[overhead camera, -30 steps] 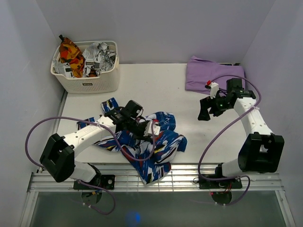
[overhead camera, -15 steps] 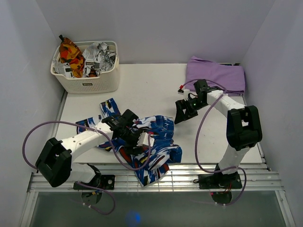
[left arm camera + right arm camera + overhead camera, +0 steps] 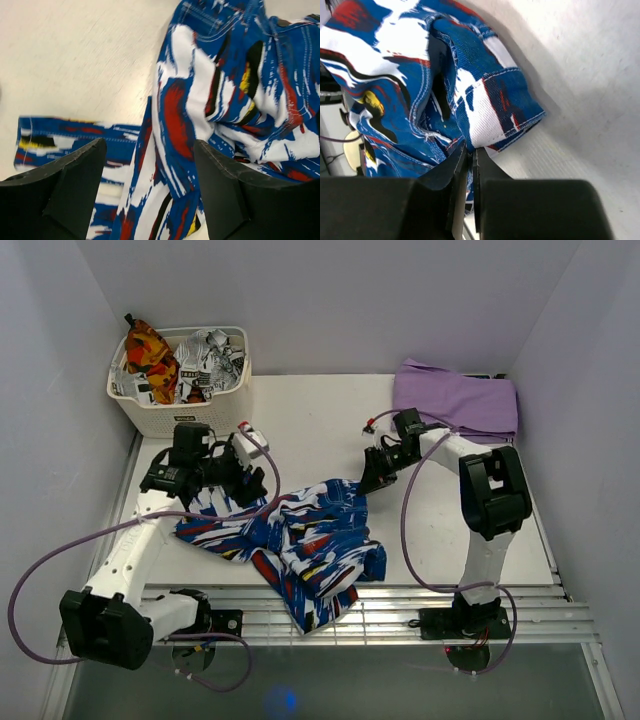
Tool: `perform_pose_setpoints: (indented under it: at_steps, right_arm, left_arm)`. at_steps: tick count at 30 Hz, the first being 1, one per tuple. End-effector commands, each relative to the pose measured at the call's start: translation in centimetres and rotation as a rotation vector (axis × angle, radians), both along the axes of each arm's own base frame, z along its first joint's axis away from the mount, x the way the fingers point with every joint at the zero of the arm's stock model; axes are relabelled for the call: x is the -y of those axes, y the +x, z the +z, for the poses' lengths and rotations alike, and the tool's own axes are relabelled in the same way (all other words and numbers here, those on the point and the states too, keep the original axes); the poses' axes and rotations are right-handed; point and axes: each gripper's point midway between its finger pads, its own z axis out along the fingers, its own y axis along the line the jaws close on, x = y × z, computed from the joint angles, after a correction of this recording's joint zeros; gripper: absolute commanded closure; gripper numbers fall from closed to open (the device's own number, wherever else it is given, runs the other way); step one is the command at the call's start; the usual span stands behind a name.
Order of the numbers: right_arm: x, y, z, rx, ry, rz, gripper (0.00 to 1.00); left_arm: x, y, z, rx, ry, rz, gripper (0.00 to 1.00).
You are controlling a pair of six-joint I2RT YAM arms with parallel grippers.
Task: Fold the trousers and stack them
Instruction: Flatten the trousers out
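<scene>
White table (image 3: pixel 300 420): left gripper (image 3: pixel 149 145) agape over trousers (image 3: pixel 300 535); right gripper (image 3: pixel 469 150) pinches trousers' edge (basket (image 3: pixel 215 415) label unreadable).

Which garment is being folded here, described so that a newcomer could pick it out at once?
On the white table, look along its near edge, left of centre: the trousers lie there crumpled. They are bright blue with white, red, black and yellow streaks, unlike the plain lilac garment at the far right and the orange and black-and-white clothes in the basket far left.
</scene>
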Motion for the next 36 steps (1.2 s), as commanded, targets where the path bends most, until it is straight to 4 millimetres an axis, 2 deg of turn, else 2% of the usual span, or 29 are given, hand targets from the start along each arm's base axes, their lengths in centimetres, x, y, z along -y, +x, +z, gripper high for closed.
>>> perform_pose_setpoints:
  at_steps: [1,2,3,4,5,6,7,8,9,10,11,12,15,16,18,19,22,23,25,29,30,31,32,34,36]
  right_arm:
    - [0.4,3.0,5.4,0.174,0.079,-0.037,0.92]
    - [2.2,3.3,5.6,0.190,0.067,-0.079,0.92]
    - [3.5,3.4,8.0,0.262,0.070,-0.105,0.92]
    - [4.9,3.6,8.9,0.308,0.051,-0.132,0.92]
    - [7.6,4.4,9.7,0.346,0.026,-0.198,0.92]
    - [9.5,4.0,11.7,0.418,0.005,-0.218,0.92]
    - [11.2,4.2,12.6,0.459,-0.031,-0.243,0.92]
    - [14.5,4.7,13.3,0.491,-0.076,-0.312,0.92]
    - [16.1,4.6,15.2,0.558,-0.108,-0.332,0.92]
    - [17.7,4.0,15.3,0.585,-0.163,-0.327,0.92]
    - [19.8,3.9,15.6,0.608,-0.206,-0.362,0.92]
    - [20.8,3.2,16.2,0.644,-0.245,-0.367,0.92]
    - [24.1,1.8,14.7,0.685,-0.414,-0.350,0.92]
    - [25.2,1.1,12.9,0.652,-0.472,-0.349,0.92]
    - [26.8,0.2,11.8,0.650,-0.543,-0.337,0.92]
    - [28.0,-0.4,10.4,0.627,-0.598,-0.334,0.92]
    - [30.0,-1.7,8.6,0.576,-0.685,-0.337,0.92]
    - [30.4,-2.0,8.4,0.573,-0.700,-0.333,0.92]
    - [31.3,-2.5,7.9,0.559,-0.735,-0.335,0.92]
    - [32.1,-3.1,7.7,0.552,-0.747,-0.350,0.92]
    - [32.0,-3.1,7.9,0.560,-0.742,-0.351,0.92]
    - [31.8,-3.0,8.1,0.569,-0.732,-0.350,0.92]
    - [31.7,-2.9,8.3,0.573,-0.728,-0.353,0.92]
    - [31.3,-2.9,8.4,0.573,-0.705,-0.348,0.92]
    - [31.2,-2.8,8.4,0.564,-0.695,-0.344,0.92]
  left_arm:
    - [-2.4,0.4,0.8,-0.092,-0.089,0.127,0.18]
    - [-3.2,0.7,0.5,-0.111,-0.091,0.158,0.18]
    - [-4.7,1.2,0.0,-0.139,-0.096,0.210,0.18]
    - [-5.4,1.7,-0.9,-0.178,-0.094,0.236,0.18]
    - [-5.7,2.0,-1.5,-0.204,-0.089,0.257,0.18]
    - [-7.3,2.5,-1.8,-0.229,-0.090,0.312,0.18]
    - [-7.7,2.9,-2.9,-0.283,-0.093,0.315,0.18]
    - [-7.9,3.1,-3.4,-0.305,-0.092,0.314,0.18]
    - [-8.1,3.1,-3.9,-0.329,-0.085,0.311,0.18]
    - [-8.2,3.4,-4.0,-0.335,-0.080,0.307,0.18]
    - [-8.4,3.6,-5.1,-0.365,-0.065,0.306,0.18]
    - [-8.6,3.8,-5.5,-0.372,-0.053,0.308,0.18]
    - [-9.7,4.7,-7.4,-0.389,0.020,0.312,0.18]
    - [-10.1,5.2,-7.7,-0.379,0.042,0.312,0.18]
    - [-11.0,5.8,-9.1,-0.402,0.093,0.332,0.19]
    - [-11.3,6.4,-9.3,-0.394,0.108,0.342,0.19]
    - [-12.6,8.1,-10.0,-0.364,0.149,0.395,0.20]
    - [-12.9,9.2,-9.7,-0.337,0.147,0.422,0.20]
    - [-13.6,9.9,-10.4,-0.351,0.175,0.459,0.21]
    - [-13.6,7.1,-11.4,-0.465,0.235,0.310,0.28]
    - [-14.7,5.8,-11.6,-0.487,0.242,0.283,0.28]
    - [-15.0,5.4,-11.2,-0.481,0.216,0.265,0.28]
    - [-16.4,4.1,-11.0,-0.521,0.201,0.277,0.28]
    - [-17.8,3.1,-10.6,-0.493,0.214,0.198,0.28]
    - [-20.3,0.5,-10.7,-0.520,0.241,0.146,0.29]
